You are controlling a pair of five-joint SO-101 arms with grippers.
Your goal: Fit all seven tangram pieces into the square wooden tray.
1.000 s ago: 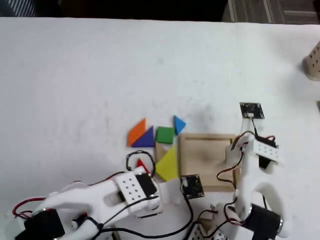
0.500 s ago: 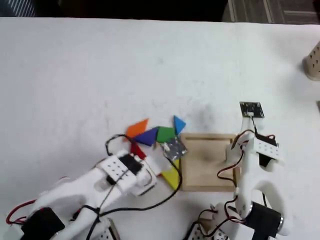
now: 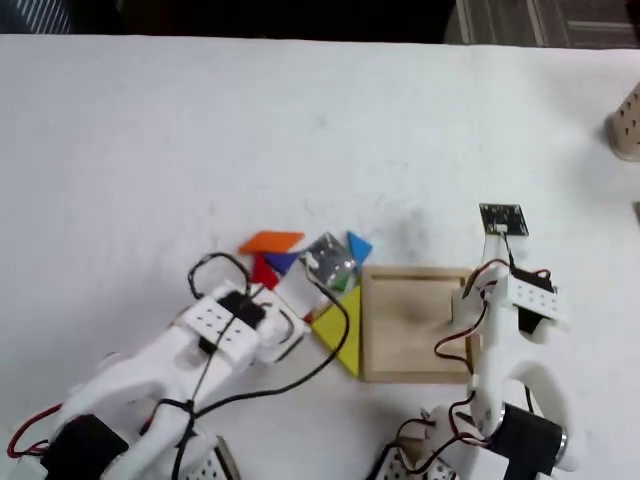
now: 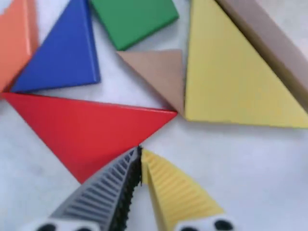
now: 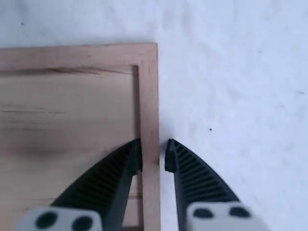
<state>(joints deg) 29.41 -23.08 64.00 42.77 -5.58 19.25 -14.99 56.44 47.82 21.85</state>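
left pincer [image 4: 140, 156] clenched at red triangle [image 4: 91, 125]; right pincer [image 5: 153, 156] grasping tray [image 5: 149, 96] wall.

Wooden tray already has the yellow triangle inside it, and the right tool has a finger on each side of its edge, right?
Not quite. The wooden tray holds no pieces; the yellow triangle lies outside it, against its wall, as the high view shows. The right tool does have a finger on each side of the tray's edge.
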